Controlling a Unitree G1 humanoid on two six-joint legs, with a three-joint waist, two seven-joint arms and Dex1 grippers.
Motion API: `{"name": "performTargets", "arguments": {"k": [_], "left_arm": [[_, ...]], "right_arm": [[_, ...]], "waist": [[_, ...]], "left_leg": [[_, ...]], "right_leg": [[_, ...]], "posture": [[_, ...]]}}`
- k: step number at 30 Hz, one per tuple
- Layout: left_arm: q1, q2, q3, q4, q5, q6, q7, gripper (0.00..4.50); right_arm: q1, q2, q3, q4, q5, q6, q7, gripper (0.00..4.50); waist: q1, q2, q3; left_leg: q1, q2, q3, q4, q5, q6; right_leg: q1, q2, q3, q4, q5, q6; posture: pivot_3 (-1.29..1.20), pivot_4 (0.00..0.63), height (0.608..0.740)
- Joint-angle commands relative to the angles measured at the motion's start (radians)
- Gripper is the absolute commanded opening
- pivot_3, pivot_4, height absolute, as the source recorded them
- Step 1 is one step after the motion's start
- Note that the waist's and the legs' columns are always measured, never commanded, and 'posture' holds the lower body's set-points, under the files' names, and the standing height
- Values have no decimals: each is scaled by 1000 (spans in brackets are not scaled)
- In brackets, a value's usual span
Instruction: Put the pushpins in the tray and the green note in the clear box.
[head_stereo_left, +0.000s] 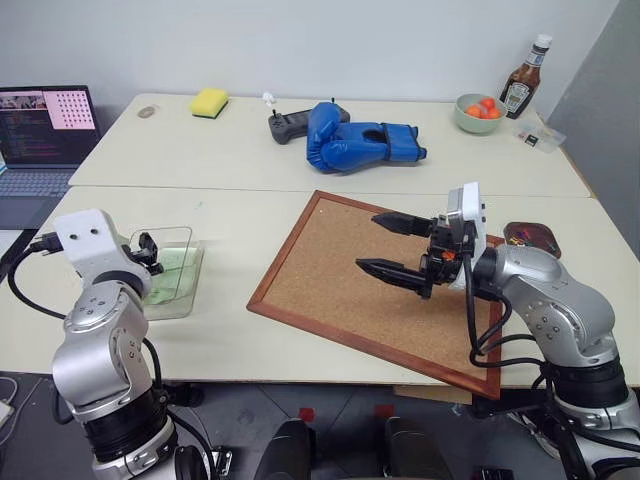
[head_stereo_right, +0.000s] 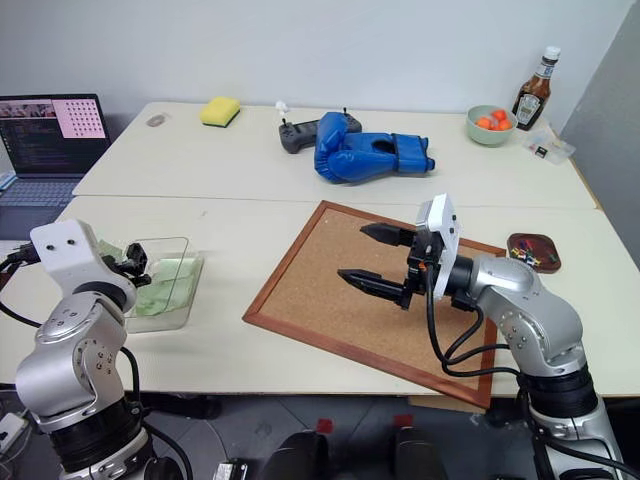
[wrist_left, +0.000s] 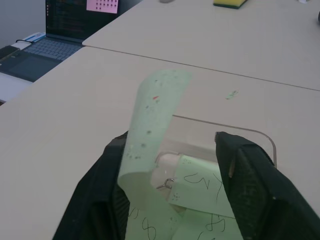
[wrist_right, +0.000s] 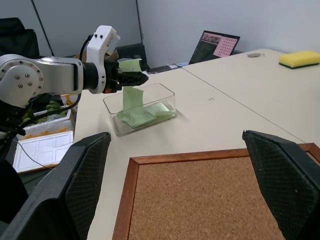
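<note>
My left gripper (wrist_left: 170, 145) hovers over the clear box (head_stereo_left: 176, 272) at the table's front left, its fingers apart. The green note (wrist_left: 156, 112) stands curled between them, leaning on one finger (wrist_left: 107, 180), with its lower end down in the box. Other pale green slips (wrist_right: 150, 112) lie flat on the box floor. My right gripper (head_stereo_left: 369, 242) is open and empty above the cork board, pointing left. The dark brown tray (head_stereo_right: 533, 250) sits on the table right of the board. Small coloured specks lie in it, too small to tell as pushpins.
A framed cork board (head_stereo_left: 340, 285) lies in the middle front. On the far table are a blue boxing glove (head_stereo_left: 355, 138), a dark controller (head_stereo_left: 290, 125), a yellow sponge (head_stereo_left: 209, 101), a bowl of orange fruit (head_stereo_left: 478, 112) and a sauce bottle (head_stereo_left: 523, 82). A laptop (head_stereo_left: 40, 135) stands far left.
</note>
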Motion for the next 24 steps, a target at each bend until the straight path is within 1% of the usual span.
{"name": "performTargets", "arguments": {"k": [1, 3, 4, 5, 6, 11, 14, 17, 19, 22, 24], "left_arm": [[-15, 27, -4, -18, -6, -4, 5, 3669], [-3, 35, -25, -16, -8, 39, -2, 4039], [5, 39, -37, -15, -11, 63, -11, 4112], [6, 34, -40, -13, -15, 86, -10, 4399], [5, 29, -40, -13, -20, 103, -9, 4495], [-1, 40, -44, -20, -5, 88, 10, 4495], [12, 91, -105, -48, 11, -23, -32, 4495], [26, 105, -145, -93, -19, -98, -89, 4495], [58, 117, -187, -134, -58, -134, -165, 4495], [151, 95, -260, -210, -125, -159, -254, 4495], [211, 66, -299, -246, -152, -195, -277, 4495]], "right_arm": [[3, -10, -33, -48, 6, -10, -14, 4500], [4, -9, -33, -50, 6, -9, -19, 4500], [5, -9, -33, -51, 6, -10, -22, 4500], [6, -8, -31, -51, 6, -11, -24, 4500], [5, -8, -30, -51, 5, -12, -25, 4500], [-1, -6, -29, -45, 3, -14, -29, 4500], [-2, -6, -30, -44, 2, -16, -32, 4500], [3, -7, -43, -54, 6, -13, -48, 4500], [19, 3, -65, -69, 0, -5, -104, 4500], [104, 30, -83, -111, -145, -26, -304, 4500], [178, 47, -87, -136, -229, -42, -401, 4500]], "waist": [[0, 0, 0], [0, 0, 0], [0, 0, 0], [-1, 0, 0], [-1, 0, 0], [-1, 0, 0], [-1, 0, 0], [0, 0, 0], [0, 0, 0], [1, 0, 0], [2, 0, 0]], "left_leg": [[0, 0, 0, 0, 0, 0], [0, 0, 0, 0, 0, 0], [0, 0, 0, 0, 0, 0], [0, 0, 0, 0, 0, 0], [0, 0, 0, 0, 0, 0], [0, 0, 0, 0, 0, 0], [0, 0, 0, 0, 0, 0], [0, 0, 0, 0, 0, -1], [0, 0, 1, 0, 1, -2], [0, 0, 1, -1, 1, -3], [0, 0, 1, -2, 2, -4]], "right_leg": [[0, 0, 0, 0, 0, 0], [0, 0, 0, 0, 0, 0], [0, 0, 0, 0, 0, 0], [0, 0, 0, 0, 0, 0], [0, 0, 0, 0, 0, 0], [0, 0, 0, 0, 0, 0], [0, 0, 0, 0, 0, 0], [0, 0, 0, 0, 0, 0], [0, -1, 1, 0, 0, 0], [0, -1, 1, -1, 0, 0], [0, -1, 2, -1, 0, 0]], "posture": [[0, 150, 740], [0, 150, 740], [0, 150, 740], [0, 150, 740], [0, 150, 740], [0, 150, 740], [0, 150, 740], [0, 150, 740], [0, 150, 740], [0, 150, 740], [0, 150, 740]]}}
